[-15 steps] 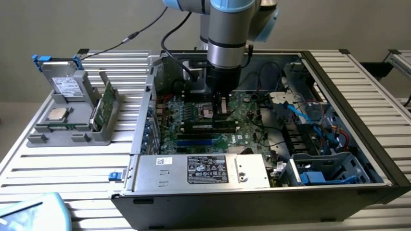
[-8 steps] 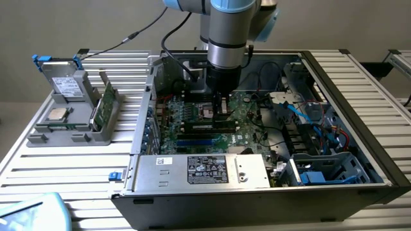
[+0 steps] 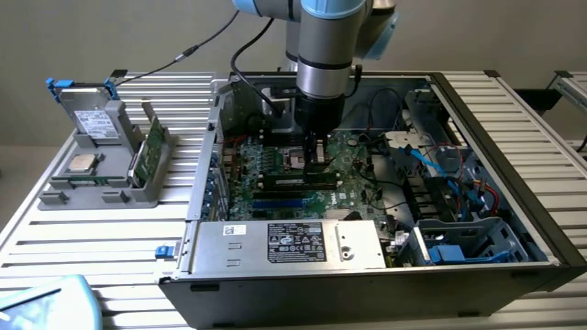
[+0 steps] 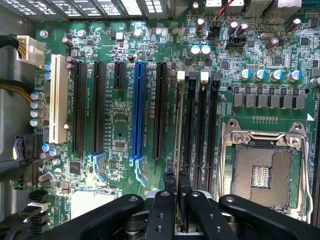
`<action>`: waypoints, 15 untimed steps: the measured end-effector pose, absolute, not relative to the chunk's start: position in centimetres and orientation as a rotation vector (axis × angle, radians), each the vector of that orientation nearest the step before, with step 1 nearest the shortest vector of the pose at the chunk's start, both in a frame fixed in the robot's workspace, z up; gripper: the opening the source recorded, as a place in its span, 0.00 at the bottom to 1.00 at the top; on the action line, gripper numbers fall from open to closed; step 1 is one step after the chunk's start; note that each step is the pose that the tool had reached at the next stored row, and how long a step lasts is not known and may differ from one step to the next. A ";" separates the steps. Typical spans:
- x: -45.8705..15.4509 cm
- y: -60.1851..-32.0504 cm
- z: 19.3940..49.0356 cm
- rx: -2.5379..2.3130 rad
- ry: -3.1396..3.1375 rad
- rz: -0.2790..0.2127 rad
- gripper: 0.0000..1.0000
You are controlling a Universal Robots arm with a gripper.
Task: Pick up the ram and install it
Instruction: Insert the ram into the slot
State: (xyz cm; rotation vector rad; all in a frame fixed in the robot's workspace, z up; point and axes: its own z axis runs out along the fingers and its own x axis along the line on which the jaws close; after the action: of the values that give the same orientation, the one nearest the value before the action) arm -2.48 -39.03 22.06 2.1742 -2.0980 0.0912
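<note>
The arm reaches down into the open computer case (image 3: 541, 206), which lies on its side on the slatted worktop (image 3: 92, 234). The gripper (image 3: 317, 159) hangs low over the motherboard (image 3: 275, 165), behind the silver power supply (image 3: 293, 242) as the exterior view shows it.

In the wrist view the gripper (image 4: 177, 176) has its two black fingers (image 4: 169, 184) drawn close together, with only a thin gap between them. In that gap sits the ram (image 4: 178, 130), seen edge-on as a pale, narrow line. It runs along the row of memory slots (image 4: 201, 125), in line with the slot farthest from the open processor socket (image 4: 262, 175) and just beside a long black expansion slot (image 4: 161, 110). The fingers are clamped on the stick near its middle.

In the exterior view the ram (image 3: 291, 181) appears as a dark strip with a pale label, standing on its long edge just under the fingertips. It seems to rest in its slot, though whether it is pressed fully home I cannot tell.

A blue expansion slot (image 4: 138, 110) and a white one (image 4: 59, 100) lie further along the board, away from the socket.

Toward the exterior view's left, well apart from the case, a grey holder (image 3: 101, 185) stands on the worktop. It carries a hard drive (image 3: 92, 120), a square silver processor chip (image 3: 82, 163) and a wider green card (image 3: 147, 155) standing upright.
</note>
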 end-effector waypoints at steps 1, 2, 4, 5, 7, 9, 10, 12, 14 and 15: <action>-2.5 -39.0 22.0 2.174 -2.098 0.091 0.14; -2.5 -39.0 22.0 2.174 -2.098 0.091 0.14; -2.5 -39.0 22.0 2.174 -2.098 0.091 0.14; -2.5 -39.0 22.0 2.174 -2.098 0.091 0.14; -2.5 -39.0 22.0 2.174 -2.098 0.091 0.14; -2.5 -39.0 22.0 2.174 -2.098 0.091 0.14; -2.5 -39.0 22.0 2.174 -2.098 0.091 0.14; -2.5 -39.0 22.0 2.174 -2.098 0.091 0.14; -2.5 -39.0 22.0 2.174 -2.097 0.090 0.14; -2.5 -39.0 22.0 2.173 -2.097 0.089 0.14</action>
State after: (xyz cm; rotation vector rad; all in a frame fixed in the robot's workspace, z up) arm -2.48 -39.02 22.00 2.1732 -2.0967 0.0889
